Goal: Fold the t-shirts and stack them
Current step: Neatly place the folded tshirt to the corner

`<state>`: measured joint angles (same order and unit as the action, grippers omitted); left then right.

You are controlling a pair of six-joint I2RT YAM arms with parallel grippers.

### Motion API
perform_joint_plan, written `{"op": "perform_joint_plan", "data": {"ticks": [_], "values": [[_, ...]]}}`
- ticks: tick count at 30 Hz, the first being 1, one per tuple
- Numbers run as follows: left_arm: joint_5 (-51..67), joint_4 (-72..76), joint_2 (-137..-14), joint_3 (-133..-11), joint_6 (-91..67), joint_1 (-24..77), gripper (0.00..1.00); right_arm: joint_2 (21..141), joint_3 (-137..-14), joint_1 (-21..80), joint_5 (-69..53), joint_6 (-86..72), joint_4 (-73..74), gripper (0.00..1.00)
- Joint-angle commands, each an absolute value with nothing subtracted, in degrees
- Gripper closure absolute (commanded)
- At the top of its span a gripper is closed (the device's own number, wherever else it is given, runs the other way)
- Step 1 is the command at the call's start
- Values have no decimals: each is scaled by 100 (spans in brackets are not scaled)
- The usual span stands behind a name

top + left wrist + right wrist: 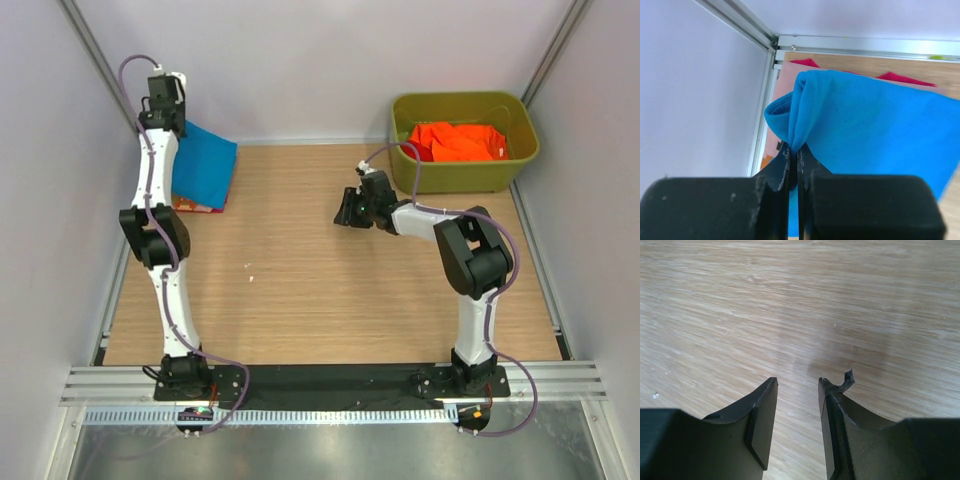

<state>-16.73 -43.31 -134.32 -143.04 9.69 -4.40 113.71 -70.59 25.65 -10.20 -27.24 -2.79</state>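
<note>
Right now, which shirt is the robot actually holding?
The bright blue t-shirt, pinched in the left gripper at the far left corner; the orange t-shirt lies untouched in the green bin.

Top external: high above and behind me, looking down and forward over the whole bench [300,300], from far off.
Left wrist: rides my left pincer [793,154], faces the far left corner, very close to the blue t-shirt [870,125].
Right wrist: rides my right pincer [798,390], tilted down, close over bare bench wood.
Shared: top and left wrist, the blue t-shirt; top and right wrist, the bench.
</note>
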Motion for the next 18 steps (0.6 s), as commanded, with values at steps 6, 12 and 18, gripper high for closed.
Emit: {"op": "perform_joint_plan", "data": {"ticks": [6,12,18], "values": [[-1740,-3612,-14115,-14362,1257,-712,100,11610,-7409,2505,-739,-2505,-176,55],[-2223,-3401,-14281,-14175,1529,-782,100,11593,-7401,2470,-765,-2496,-167,55],[-2681,-3305,-14581,-14265,1328,-1037,100,11619,-7392,2470,-782,-2505,-193,55]]}}
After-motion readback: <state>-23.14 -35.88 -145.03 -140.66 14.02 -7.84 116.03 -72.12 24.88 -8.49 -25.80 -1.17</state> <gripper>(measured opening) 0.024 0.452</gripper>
